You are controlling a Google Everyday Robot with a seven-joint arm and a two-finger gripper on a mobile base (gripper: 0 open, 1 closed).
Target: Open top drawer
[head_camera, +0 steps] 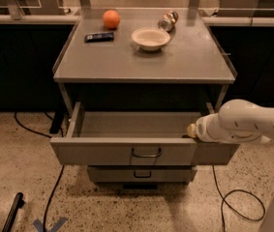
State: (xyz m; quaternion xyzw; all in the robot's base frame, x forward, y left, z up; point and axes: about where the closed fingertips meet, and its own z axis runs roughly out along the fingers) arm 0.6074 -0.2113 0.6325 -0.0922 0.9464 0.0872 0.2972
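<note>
- Cable (27, 128) is lying on the speckled floor at the far left, and a dark stick (12, 212) is lying near the bottom corner.
- A small dark bar (99, 36) and an orange (111, 19) are sitting on the back left part of the grey surface (127, 64).
- A white bowl (150, 37) is standing near the middle, and a shiny container (168, 20) is lying on its side just behind it, to the right.
- The top drawer (102, 153) is standing pulled far out of the cabinet, under the surface, with its wire handle (146, 152) at the centre of the front.
- A lower drawer (141, 174) is sticking out only a little beneath it.
- The claw (191, 130) is sitting at the upper edge of the drawer front, right of the handle and apart from it; I cannot tell if it is released or clenched.
- The white arm (252, 122) is reaching in from the right.
</note>
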